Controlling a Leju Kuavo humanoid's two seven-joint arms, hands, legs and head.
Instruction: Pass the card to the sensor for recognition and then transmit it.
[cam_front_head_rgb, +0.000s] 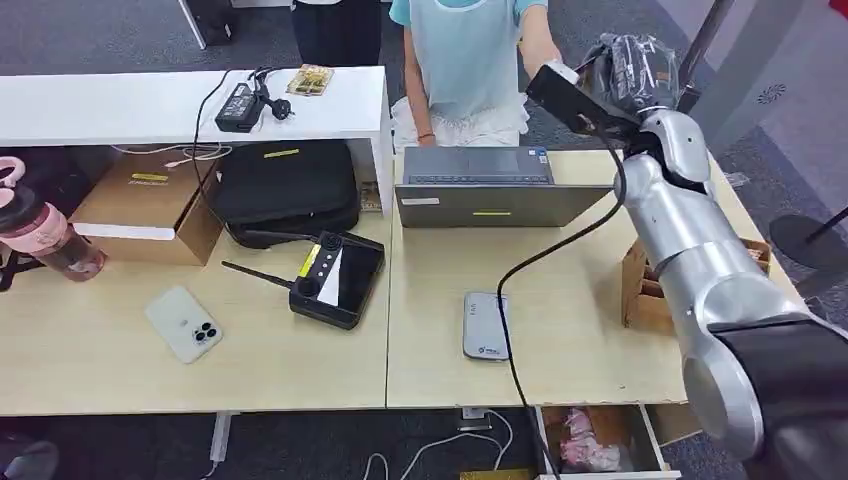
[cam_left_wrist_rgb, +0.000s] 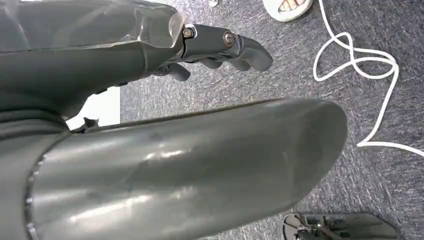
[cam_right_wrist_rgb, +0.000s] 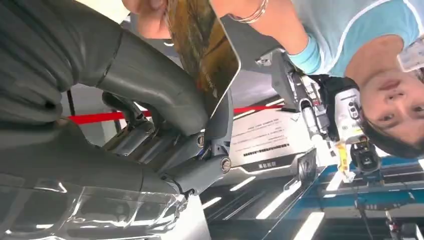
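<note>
In the right wrist view a gold-brown card (cam_right_wrist_rgb: 204, 47) is pinched between the thick thumb and dark fingers of my right hand (cam_right_wrist_rgb: 165, 115). A person's hand (cam_right_wrist_rgb: 145, 7) holds the card's other end. From the head view my right hand (cam_front_head_rgb: 632, 68) is raised past the table's far edge, level with the person in a light blue top (cam_front_head_rgb: 465, 55). The grey card sensor (cam_front_head_rgb: 486, 326) lies flat on the table near the front edge, well below and left of that hand. My left hand (cam_left_wrist_rgb: 220, 47) hangs over grey carpet, fingers loosely extended and holding nothing.
An open laptop (cam_front_head_rgb: 480, 185) stands between the sensor and the person. A black controller (cam_front_head_rgb: 335, 278), a white phone (cam_front_head_rgb: 183, 323), a black bag (cam_front_head_rgb: 285, 185), a cardboard box (cam_front_head_rgb: 150, 205) and a pink bottle (cam_front_head_rgb: 45, 235) lie to the left. A small box (cam_front_head_rgb: 645, 290) sits beside my right arm.
</note>
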